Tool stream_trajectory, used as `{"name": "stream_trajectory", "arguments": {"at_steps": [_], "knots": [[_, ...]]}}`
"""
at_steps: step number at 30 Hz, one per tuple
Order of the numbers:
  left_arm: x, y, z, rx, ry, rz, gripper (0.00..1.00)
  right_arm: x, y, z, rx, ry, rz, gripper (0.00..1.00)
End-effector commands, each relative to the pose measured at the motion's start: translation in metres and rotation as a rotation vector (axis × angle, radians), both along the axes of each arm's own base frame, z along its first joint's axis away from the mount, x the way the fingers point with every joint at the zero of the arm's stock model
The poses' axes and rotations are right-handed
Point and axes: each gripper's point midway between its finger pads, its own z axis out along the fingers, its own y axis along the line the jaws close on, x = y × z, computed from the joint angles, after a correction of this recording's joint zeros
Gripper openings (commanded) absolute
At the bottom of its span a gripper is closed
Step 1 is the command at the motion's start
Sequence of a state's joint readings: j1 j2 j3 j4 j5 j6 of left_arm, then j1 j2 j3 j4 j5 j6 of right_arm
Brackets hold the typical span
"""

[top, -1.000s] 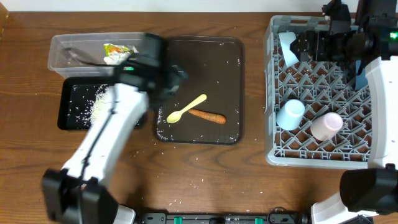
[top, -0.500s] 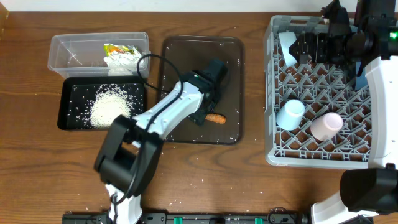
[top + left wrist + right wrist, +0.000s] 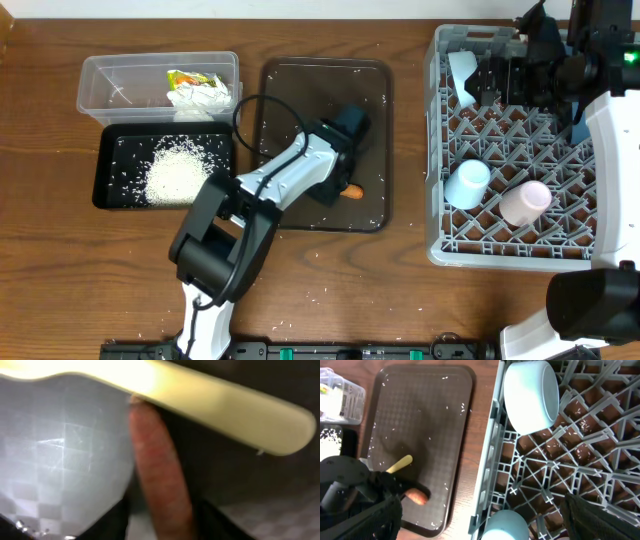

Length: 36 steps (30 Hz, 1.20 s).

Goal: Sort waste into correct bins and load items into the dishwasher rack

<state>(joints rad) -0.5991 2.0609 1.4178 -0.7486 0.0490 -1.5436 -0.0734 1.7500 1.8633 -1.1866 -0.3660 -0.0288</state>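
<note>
The carrot-like stick [image 3: 349,191] is seen from overhead on the dark brown serving tray [image 3: 370,90], mostly covered by the left gripper [image 3: 333,183], while the right gripper [image 3: 495,82] is held over the far part of the dishwasher rack [image 3: 440,200]. In the left wrist view the stick is shown blurred, its end at the yellow spoon [image 3: 215,402], and whether the jaws are closed cannot be told. In the right wrist view the right fingers [image 3: 365,520] are spread wide, empty.

Wooden table [image 3: 410,300]: bins [image 3: 95,75], tray [image 3: 375,80], rack [image 3: 437,150]
</note>
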Motion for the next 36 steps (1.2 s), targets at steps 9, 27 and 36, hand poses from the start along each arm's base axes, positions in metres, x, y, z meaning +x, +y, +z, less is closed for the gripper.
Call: {"name": "stream_trajectory", "arguments": {"at_steps": [9,27,36], "knots": [[-0.006,0.0,-0.001,0.027,0.003,-0.168,0.1,-0.001,-0.002,-0.005,0.004,0.017,-0.016,0.99],[0.027,0.239,0.123,0.17,-0.143,0.24,0.07,0.002,0.026,0.001,0.052,-0.012,0.054,0.99],[0.007,0.303,0.075,0.188,-0.017,0.417,0.15,-0.001,0.116,0.009,0.005,-0.101,0.256,0.99]]}}
